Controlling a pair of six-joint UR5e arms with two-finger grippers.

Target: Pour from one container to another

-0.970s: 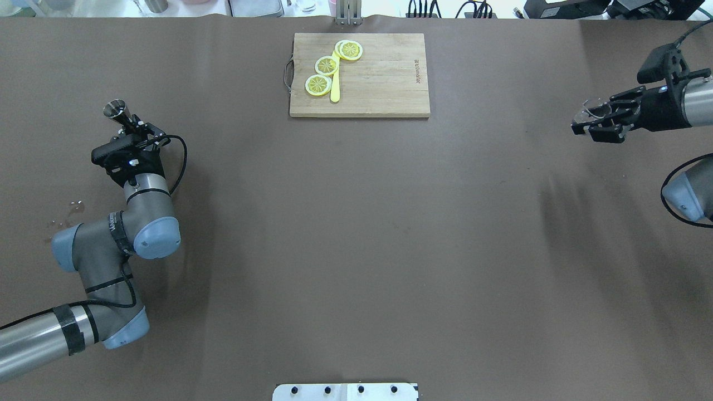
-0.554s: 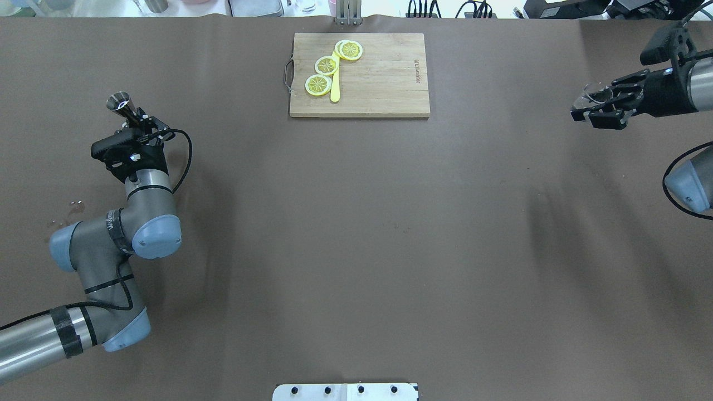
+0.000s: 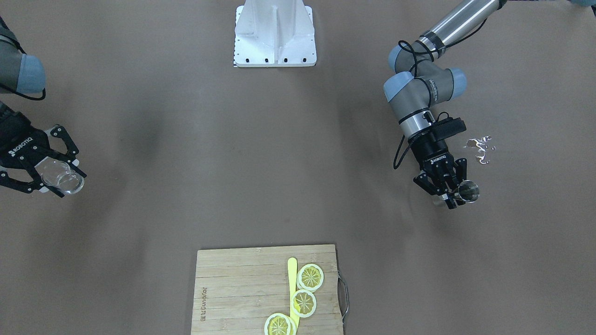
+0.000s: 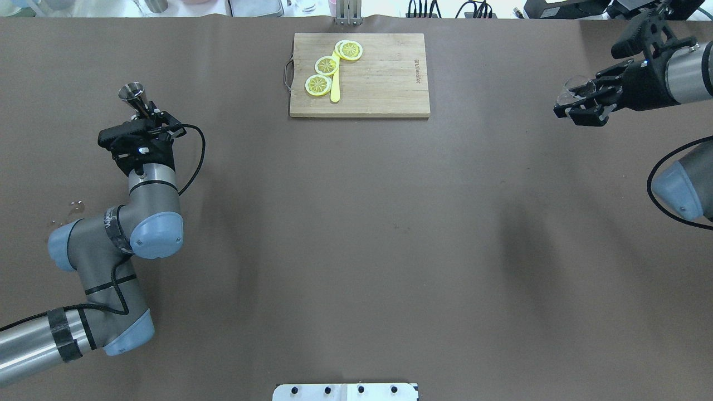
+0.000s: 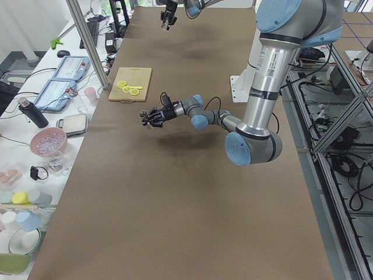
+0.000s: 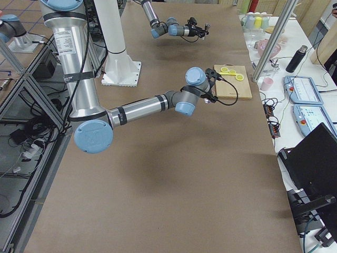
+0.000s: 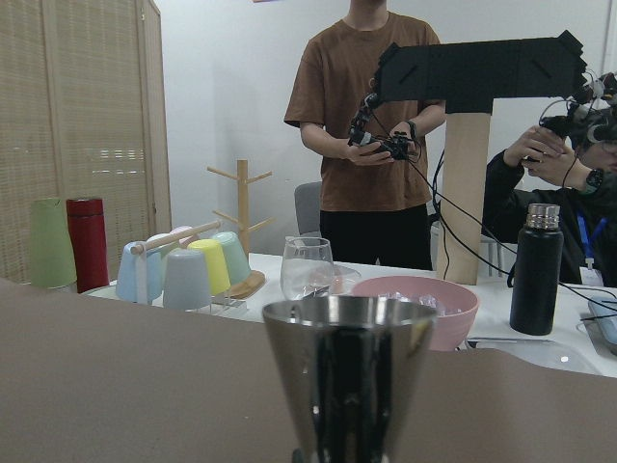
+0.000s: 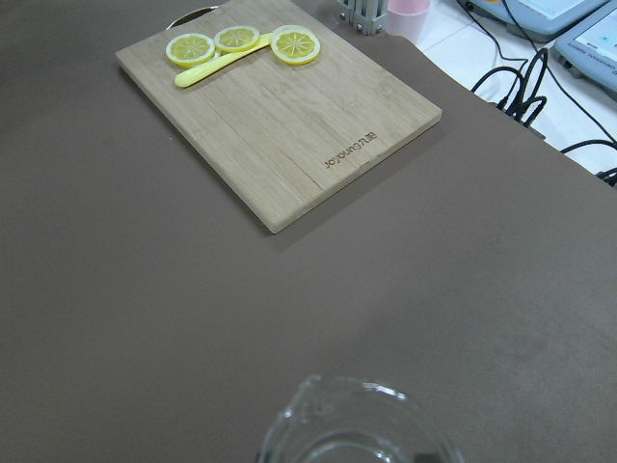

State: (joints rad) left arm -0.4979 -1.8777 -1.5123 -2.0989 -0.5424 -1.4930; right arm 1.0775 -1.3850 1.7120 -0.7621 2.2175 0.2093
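Front-facing: the left gripper (image 3: 453,194) was closed around a steel jigger (image 3: 468,191), and the right gripper (image 3: 69,184) was closed around a clear glass (image 3: 59,177), each near an opposite table end. Overhead: wide brown table (image 4: 356,223) lay between them, with the cutting board (image 4: 384,78) at the far edge.

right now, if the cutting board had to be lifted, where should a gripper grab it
Probably the metal loop handle on the cutting board's short edge, coming from the robot's left. It juts past the wood, while the board lies flat on the table.
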